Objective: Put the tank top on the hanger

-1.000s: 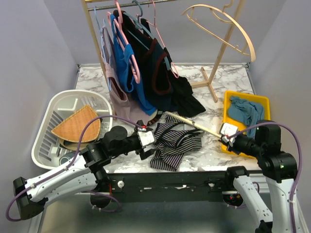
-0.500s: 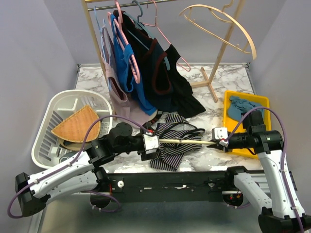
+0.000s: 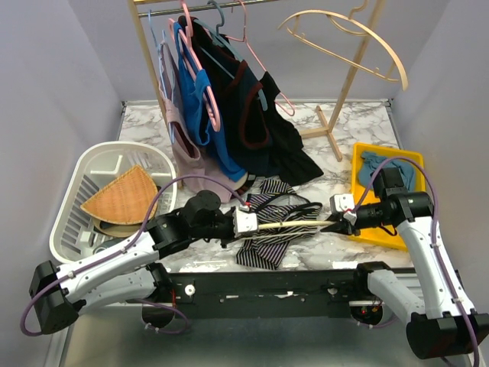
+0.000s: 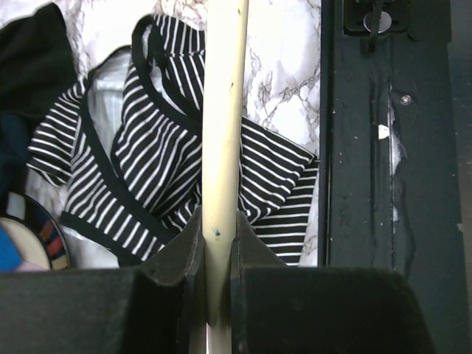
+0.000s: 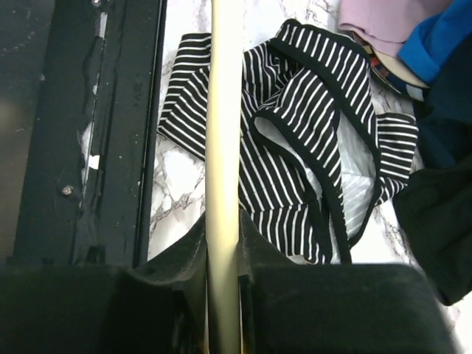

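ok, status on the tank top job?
Left fingers and right fingers shut on cream bar. Tank top crumpled on table beneath it, not on it. Nothing blocking.

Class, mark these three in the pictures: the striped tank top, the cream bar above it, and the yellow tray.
tank top [image 4: 151, 147]: left wrist view, on the striped fabric left of the bar.
cream bar [image 3: 294, 224]: top external view, about mid-length.
yellow tray [image 3: 367, 149]: top external view, on its far rim.
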`<action>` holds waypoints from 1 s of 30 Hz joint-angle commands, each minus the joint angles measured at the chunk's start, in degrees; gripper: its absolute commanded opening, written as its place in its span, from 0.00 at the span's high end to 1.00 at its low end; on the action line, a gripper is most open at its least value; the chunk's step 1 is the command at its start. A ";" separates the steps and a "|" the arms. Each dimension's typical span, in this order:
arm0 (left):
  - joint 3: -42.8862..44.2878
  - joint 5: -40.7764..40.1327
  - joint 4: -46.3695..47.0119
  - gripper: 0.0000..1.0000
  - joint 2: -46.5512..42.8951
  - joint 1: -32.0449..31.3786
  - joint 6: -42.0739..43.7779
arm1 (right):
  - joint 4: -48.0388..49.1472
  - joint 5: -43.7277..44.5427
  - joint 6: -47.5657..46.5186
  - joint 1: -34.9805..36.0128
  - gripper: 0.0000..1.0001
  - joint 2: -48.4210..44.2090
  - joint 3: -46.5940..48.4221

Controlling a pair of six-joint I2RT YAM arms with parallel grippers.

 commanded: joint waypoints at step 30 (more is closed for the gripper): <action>2.89 -14.41 18.85 1.00 11.20 -9.65 -16.55 | 5.42 4.16 25.41 20.58 0.99 11.85 9.11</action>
